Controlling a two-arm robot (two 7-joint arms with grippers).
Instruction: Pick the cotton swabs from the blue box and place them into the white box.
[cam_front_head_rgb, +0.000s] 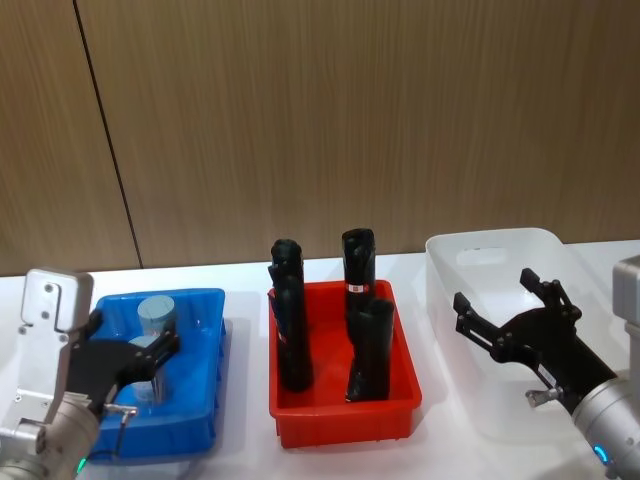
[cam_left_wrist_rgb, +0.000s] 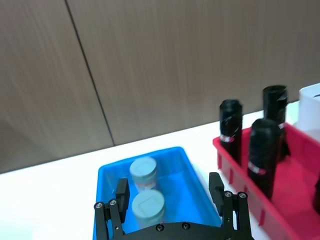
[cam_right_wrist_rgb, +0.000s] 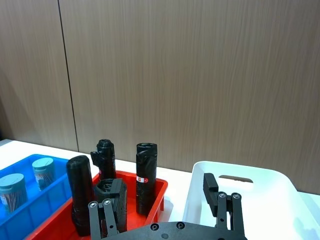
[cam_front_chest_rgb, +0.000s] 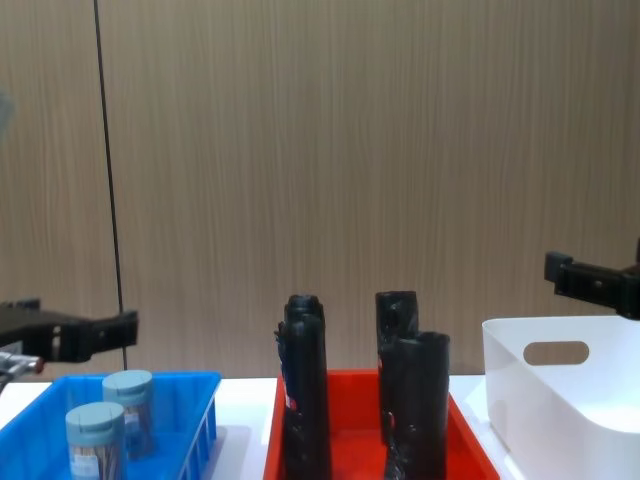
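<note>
One panelled wall (cam_front_head_rgb: 350, 120): it is standing behind the whole work area that you are viewing.
Table (cam_front_head_rgb: 245, 350): its white top is carrying three bins in a row across the head view.
White box (cam_front_head_rgb: 445, 310): it is sitting at the robot's right end of the row, just beside the red bin, with its oval handle cut-out facing the wall. Nothing is lying in the part of its inside that you can see.
Red bin (cam_front_head_rgb: 345, 420): it is sitting in the middle, between the two boxes.
Blue box (cam_front_head_rgb: 212, 350): it is sitting at the robot's left end, near the red bin but apart from it.
Right gripper (cam_front_head_rgb: 495, 290): it is hovering over the white box. You are seeing its jaws spread wide and holding nothing.
Left gripper (cam_left_wrist_rgb: 169, 187): it is hovering over the blue box. Its jaws are standing wide apart and gripping nothing; in the left wrist view the nearer jar is showing between the fingers (cam_left_wrist_rgb: 122, 191), below them.
Black rolls (cam_front_head_rgb: 290, 320): four are standing roughly upright in the red bin.
Cotton swabs (cam_left_wrist_rgb: 144, 172): two jars are standing upright, side by side, inside the blue box, lids up.
</note>
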